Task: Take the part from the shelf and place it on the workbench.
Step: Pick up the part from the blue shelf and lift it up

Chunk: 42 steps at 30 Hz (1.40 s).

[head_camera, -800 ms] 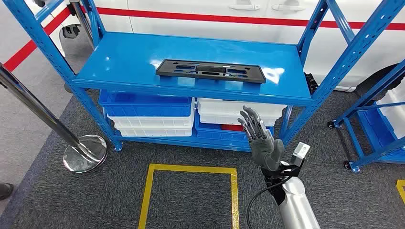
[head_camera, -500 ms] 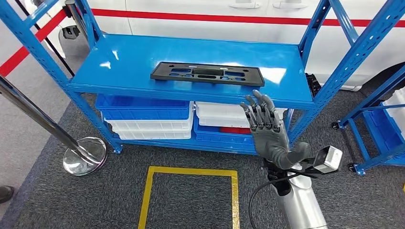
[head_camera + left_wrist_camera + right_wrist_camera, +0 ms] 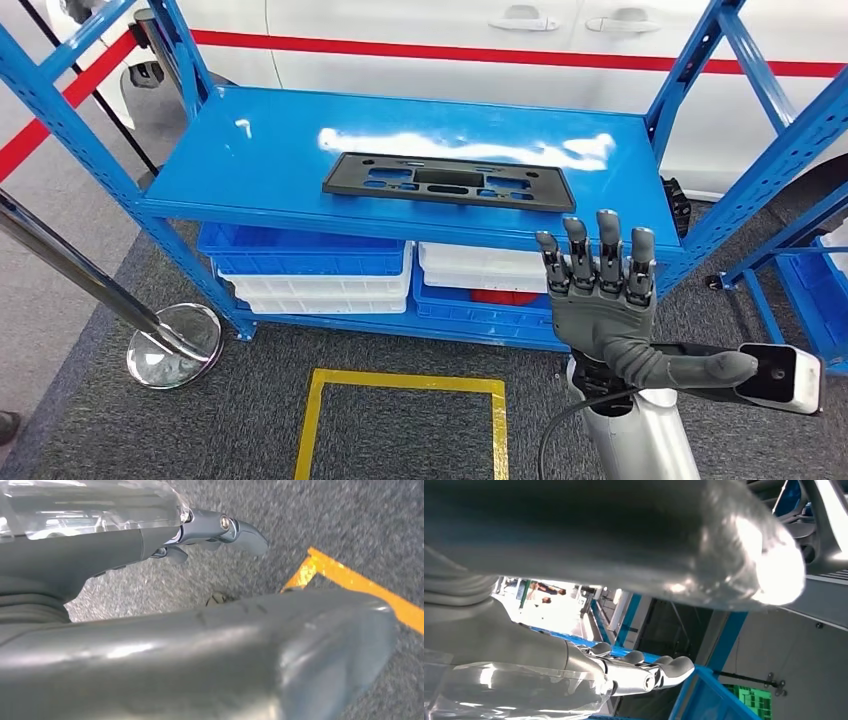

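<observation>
Right hand (image 3: 598, 300) empty, fingers spread (below shelf (image 3: 250, 150) front edge); black part (image 3: 448, 181) untouched, no readable markings.

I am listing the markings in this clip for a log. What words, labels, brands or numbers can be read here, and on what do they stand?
None can be read in these pictures.
The black part on the blue shelf shows cut-outs but no lettering.
The bins under the shelf show no labels.
The white car behind has a red stripe, no text.
The right robot hand bears no marking.
</observation>
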Motion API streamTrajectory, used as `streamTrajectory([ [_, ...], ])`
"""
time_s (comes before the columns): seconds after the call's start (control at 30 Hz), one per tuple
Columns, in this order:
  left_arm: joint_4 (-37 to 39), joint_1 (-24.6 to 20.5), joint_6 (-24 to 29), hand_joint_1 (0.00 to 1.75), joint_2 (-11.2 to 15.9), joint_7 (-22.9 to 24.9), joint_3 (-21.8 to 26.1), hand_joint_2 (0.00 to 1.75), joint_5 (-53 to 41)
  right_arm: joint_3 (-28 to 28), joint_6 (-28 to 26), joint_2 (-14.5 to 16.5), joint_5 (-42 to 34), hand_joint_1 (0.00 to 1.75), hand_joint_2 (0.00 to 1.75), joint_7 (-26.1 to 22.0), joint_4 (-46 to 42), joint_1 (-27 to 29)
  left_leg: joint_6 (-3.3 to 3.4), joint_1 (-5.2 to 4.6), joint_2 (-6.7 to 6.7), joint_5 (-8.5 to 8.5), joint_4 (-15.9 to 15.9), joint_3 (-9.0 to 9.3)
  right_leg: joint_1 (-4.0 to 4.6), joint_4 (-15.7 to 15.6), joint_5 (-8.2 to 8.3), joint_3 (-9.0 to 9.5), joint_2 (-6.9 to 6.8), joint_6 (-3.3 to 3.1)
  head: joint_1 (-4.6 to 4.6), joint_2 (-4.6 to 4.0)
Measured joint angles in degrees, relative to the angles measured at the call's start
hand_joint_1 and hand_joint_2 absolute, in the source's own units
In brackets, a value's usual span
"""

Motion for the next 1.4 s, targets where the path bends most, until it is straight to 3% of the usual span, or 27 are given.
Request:
streamTrajectory([
  [0.07, 0.0, 0.0, 0.0, 0.0, 0.0, 0.0, -0.1, 0.0, 0.0, 0.2, -0.1, -0.2, -0.2, 0.0, 0.0, 0.0, -0.3, -0.1, 0.64, 0.14, 0.17, -0.46, -1.0, 1.45, -0.07, 4.2, -0.36, -2.06, 0.0, 0.44, 0.01, 0.0],
  [0.17, 0.1, -0.2, -0.1, 0.0, 0.0, 0.0, -0.6, 0.0, 0.0, 1.1, -1.4, -0.8, 0.1, 0.0, 0.0, 0.0, -0.4, -0.1, 1.16, -0.01, 0.44, -1.59, -1.5, 3.06, -0.09, 14.4, -3.93, -9.48, -0.02, 0.62, 0.02, 0.0],
  [0.2, 0.1, -0.2, -0.2, 0.0, 0.0, 0.0, -0.9, 0.0, 0.0, 1.5, -2.3, -1.1, 0.4, 0.0, 0.0, 0.0, -0.4, 0.0, 1.2, -0.12, 0.44, -2.08, -1.5, 3.64, -0.08, 15.8, -4.26, -11.34, -0.02, 0.6, 0.02, 0.0],
  [0.23, 0.1, -0.2, -0.3, 0.0, 0.0, 0.0, -1.1, 0.0, 0.0, 1.8, -3.2, -1.5, 0.7, 0.0, 0.0, 0.0, -0.4, 0.1, 1.24, -0.24, 0.44, -2.6, -1.5, 4.37, -0.06, 15.4, -3.2, -12.23, -0.03, 0.48, 0.02, 0.0],
  [0.33, 0.1, -0.1, -0.5, 0.0, 0.0, -0.1, -1.5, 0.0, 0.0, 2.3, -4.9, -2.7, 1.2, 0.0, 0.0, 0.0, -0.4, 0.3, 1.15, -0.53, 0.44, -4.27, -1.6, 6.72, 0.46, 5.7, 5.03, -10.54, -0.21, -0.64, 0.01, 0.0],
  [0.4, 0.1, -0.2, -0.6, 0.0, -0.1, -0.1, -1.7, 0.0, 0.0, 2.6, -5.2, -3.1, 1.2, 0.0, 0.0, 0.0, -0.4, 0.3, 0.7, -0.52, 0.48, -5.04, -1.6, 7.3, 1.1, 1.1, 7.3, -9.64, -0.4, -1.47, 0.04, 0.0],
  [0.47, 0.1, -0.3, -0.6, 0.0, -0.1, -0.1, -2.0, 0.0, 0.0, 2.9, -5.2, -3.4, 1.3, 0.0, 0.0, 0.0, -0.5, 0.3, 0.02, -0.45, 0.59, -5.31, -1.4, 7.66, 1.33, 0.0, 7.1, -9.32, -0.26, -1.97, 0.06, 0.0],
  [0.53, 0.2, -0.3, -0.6, 0.0, 0.0, -0.1, -2.4, 0.0, 0.0, 3.0, -5.3, -3.7, 1.4, 0.0, 0.0, 0.0, -0.7, 0.4, -0.53, -0.38, 0.6, -5.75, 0.3, 7.46, 0.94, -0.5, 7.09, -8.28, -0.08, -2.4, 0.04, 0.0],
  [0.6, 0.2, -0.4, -0.6, 0.0, 0.0, -0.1, -2.7, 0.0, 0.0, 3.1, -5.4, -3.8, 1.5, 0.0, 0.0, 0.0, -0.9, 0.5, -1.12, -0.13, 0.5, -7.65, 6.0, 4.57, 0.55, -1.0, 6.66, -7.19, -0.06, -2.69, 0.03, 0.0],
  [0.67, 0.2, -0.5, -0.5, 0.0, 0.0, 0.0, -2.8, 0.0, 0.0, 3.3, -5.4, -3.9, 1.8, 0.0, 0.0, 0.0, -0.9, 0.9, -1.82, 0.3, 0.47, -10.46, 13.5, -0.17, 0.42, -1.0, 6.01, -6.51, 0.0, -2.8, 0.02, 0.0],
  [0.7, 0.2, -0.4, -0.5, 0.0, 0.0, 0.0, -2.8, 0.0, 0.0, 3.5, -5.4, -3.9, 1.9, 0.0, 0.0, 0.0, -0.9, 1.2, -2.15, 0.55, 0.48, -10.93, 15.6, -2.01, 0.37, -1.0, 5.67, -6.14, 0.11, -2.75, 0.02, 0.0],
  [0.73, 0.2, -0.3, -0.5, 0.0, 0.0, 0.0, -2.8, 0.0, 0.0, 3.6, -5.4, -4.0, 2.0, 0.0, 0.0, 0.0, -0.9, 1.4, -2.41, 0.75, 0.49, -10.18, 15.8, -2.99, 0.29, -1.0, 5.31, -5.69, 0.25, -2.64, 0.02, 0.0],
  [0.77, 0.2, -0.3, -0.5, 0.0, 0.1, 0.0, -2.9, 0.0, 0.0, 3.7, -5.5, -4.0, 2.1, 0.0, 0.0, 0.0, -0.9, 1.5, -2.59, 0.93, 0.5, -8.05, 13.7, -2.89, 0.19, -1.0, 4.91, -5.12, 0.4, -2.48, 0.02, 0.0],
  [0.83, 0.3, -0.2, -0.4, 0.0, 0.2, 0.0, -2.9, 0.0, 0.0, 3.8, -5.5, -4.0, 2.1, 0.0, 0.0, 0.0, -0.9, 1.7, -2.8, 1.15, 0.47, -2.29, 5.9, -0.67, -0.03, -1.0, 3.98, -3.84, 0.55, -1.99, 0.03, 0.0],
  [0.9, 0.3, -0.4, -0.4, 0.0, 0.2, 0.0, -2.9, 0.0, 0.0, 3.9, -5.5, -4.1, 2.1, 0.0, 0.0, 0.0, -0.9, 1.7, -2.45, 0.94, 0.5, -0.38, 0.4, 0.67, -0.08, -1.0, 3.29, -3.28, 0.61, -1.36, 0.04, 0.0],
  [1.03, 0.3, -0.2, -0.4, 0.0, 0.2, 0.0, -2.9, 0.0, 0.0, 4.0, -5.6, -4.3, 2.2, 0.0, 0.0, 0.0, -1.0, 1.8, -0.63, 0.76, 0.52, -0.79, -0.8, 1.38, 0.01, -0.2, 2.62, -2.91, 0.6, 0.15, 0.03, 0.0],
  [1.1, 0.3, -0.2, -0.3, 0.0, 0.2, 0.0, -2.9, 0.0, 0.0, 4.2, -6.0, -4.5, 2.2, 0.0, 0.0, 0.0, -1.0, 1.5, 0.05, 0.84, 0.47, -1.06, -1.2, 2.37, -0.12, 2.5, 1.36, -3.88, 0.44, 0.66, 0.05, 0.0],
  [1.2, 0.3, -0.5, 0.0, 0.0, 0.3, 0.0, -2.9, 0.0, 0.1, 5.4, -7.1, -4.7, 2.2, 0.0, 0.0, 0.0, -0.5, 0.7, 0.54, 0.71, 0.45, -1.69, -1.4, 3.12, -0.15, 13.2, -3.02, -10.46, 0.27, 0.87, 0.04, 0.0],
  [1.23, 0.3, -0.5, 0.0, 0.0, 0.3, 0.0, -2.8, 0.0, 0.1, 5.9, -7.5, -4.8, 2.2, 0.0, 0.0, 0.0, -0.1, 0.5, 0.59, 0.62, 0.45, -1.99, -1.4, 3.4, -0.14, 15.8, -3.47, -12.52, 0.27, 0.86, 0.04, 0.0],
  [1.27, 0.3, -0.5, 0.1, 0.0, 0.3, -0.1, -2.8, 0.0, 0.1, 6.5, -8.0, -4.9, 2.1, 0.0, 0.0, 0.0, 0.3, 0.3, 0.61, 0.54, 0.42, -2.34, -1.4, 3.79, -0.13, 16.5, -2.76, -13.65, 0.26, 0.82, 0.04, 0.0],
  [1.3, 0.3, -0.4, 0.1, 0.0, 0.3, -0.1, -2.8, 0.0, 0.1, 7.0, -8.5, -4.9, 2.1, 0.0, 0.0, 0.0, 0.7, 0.2, 0.59, 0.47, 0.38, -2.69, -1.4, 4.29, -0.1, 15.0, -0.92, -13.65, 0.26, 0.68, 0.04, 0.0],
  [1.37, 0.3, -0.4, 0.1, 0.0, 0.2, -0.3, -2.8, 0.0, 0.2, 8.1, -9.7, -4.9, 2.3, 0.0, 0.0, 0.1, 1.2, -0.2, 0.4, 0.33, 0.28, -3.52, -1.4, 5.54, 0.19, 7.7, 4.53, -11.33, 0.16, -0.25, 0.05, 0.0],
  [1.4, 0.3, -0.5, 0.1, 0.0, 0.2, -0.4, -2.8, 0.0, 0.2, 8.6, -10.3, -4.9, 2.6, 0.0, 0.0, 0.2, 1.5, -0.5, 0.2, 0.28, 0.21, -3.89, -1.4, 6.01, 0.45, 4.5, 5.59, -10.26, 0.03, -0.69, 0.05, 0.0],
])
